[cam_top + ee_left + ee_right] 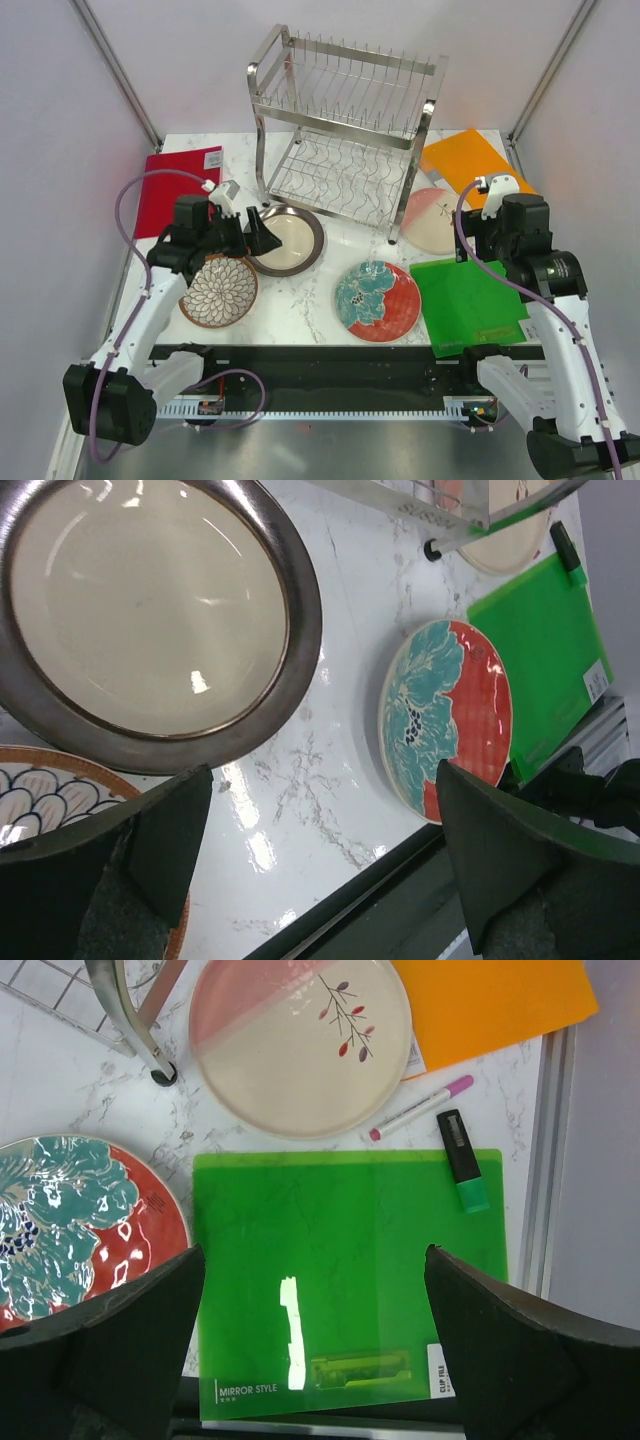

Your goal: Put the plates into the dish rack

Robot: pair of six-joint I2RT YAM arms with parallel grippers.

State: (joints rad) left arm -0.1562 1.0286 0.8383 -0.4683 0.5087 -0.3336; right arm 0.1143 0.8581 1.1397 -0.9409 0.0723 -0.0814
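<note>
The chrome two-tier dish rack [350, 100] stands at the top centre of the overhead view. Both its shelves are bare, so I judge that nothing is loaded yet and all four plates are left to do. They lie flat on the marble table [300, 300]:

- The silvery metal plate [288, 240] is just below the rack's left foot.
- The brown petal-pattern plate [220, 290] is at lower left.
- The red plate with the teal flower [377, 300] is at bottom centre.
- The pink-and-cream sprig plate [432, 220] is beside the rack's right foot.

The left gripper [320, 870] hovers near the metal plate's rim with its jaws wide apart, holding nothing. The right gripper [315, 1350], equally spread and empty, hangs over a green file folder [350, 1260].
</note>
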